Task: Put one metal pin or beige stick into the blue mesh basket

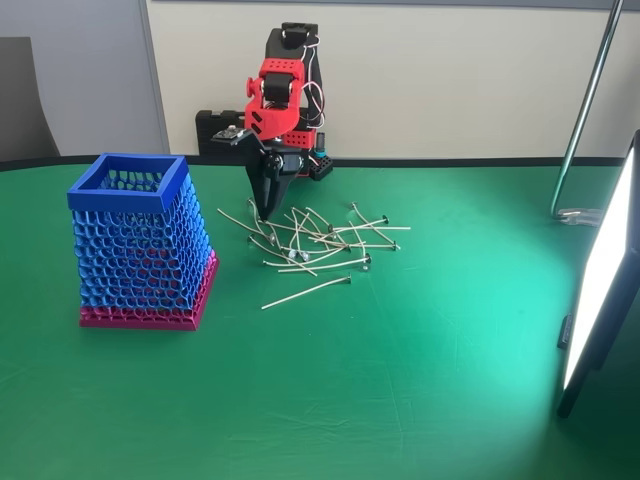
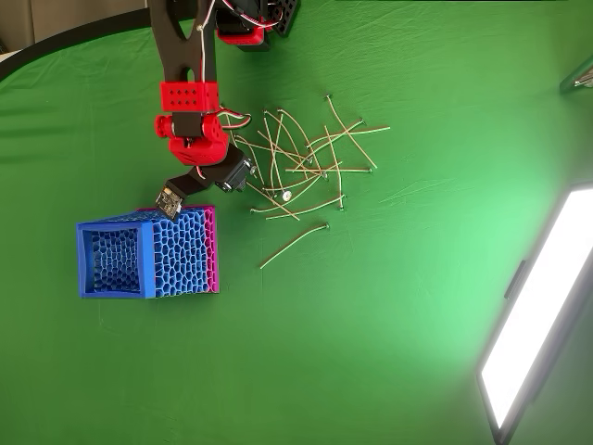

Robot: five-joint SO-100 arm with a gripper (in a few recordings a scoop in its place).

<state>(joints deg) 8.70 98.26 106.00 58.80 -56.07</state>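
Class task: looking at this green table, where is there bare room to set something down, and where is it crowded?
Free: the wide green stretch in front of the basket and sticks, reaching to the light panel; also the strip between sticks and panel. Crowded: the tangle of sticks beside the basket, where the tool points down at the pile's near-basket edge.

Red printed joint housings with rows of small holes, linked by black segments. Black servo blocks set between red parts. Thin white and red cables looping at 12 o'clock near the upper joint. Dark, tapering claw [image 1: 267, 205]. Small circuit board on a black bracket beside the wrist.
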